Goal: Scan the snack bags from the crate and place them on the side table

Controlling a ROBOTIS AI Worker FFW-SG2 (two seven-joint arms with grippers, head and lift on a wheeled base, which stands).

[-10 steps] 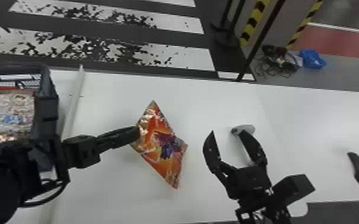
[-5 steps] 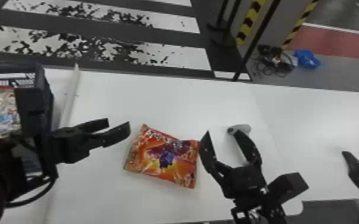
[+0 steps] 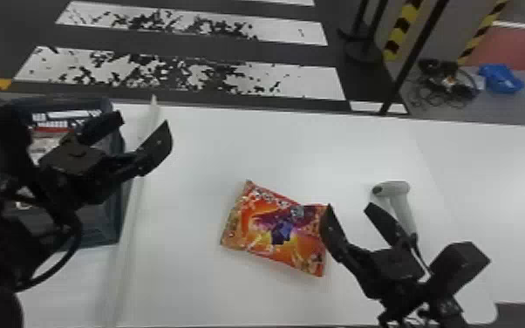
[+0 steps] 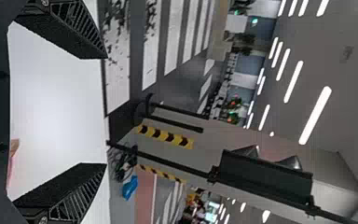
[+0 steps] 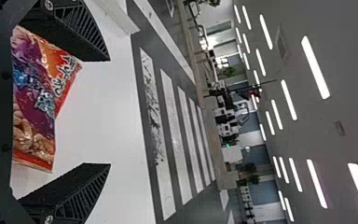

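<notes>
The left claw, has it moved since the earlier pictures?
Yes. Against the white rail in the head view, the left claw has moved left, toward the crate: before, it reached well past the rail; now only slightly.

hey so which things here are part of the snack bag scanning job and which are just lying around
For the job:
- snack bag, on the white table
- crate
- handheld scanner

Just lying about:
- blue item on the floor
- tangled cables beside it

The left fingers (image 3: 158, 145) and right fingers (image 3: 334, 232) stand spread.
</notes>
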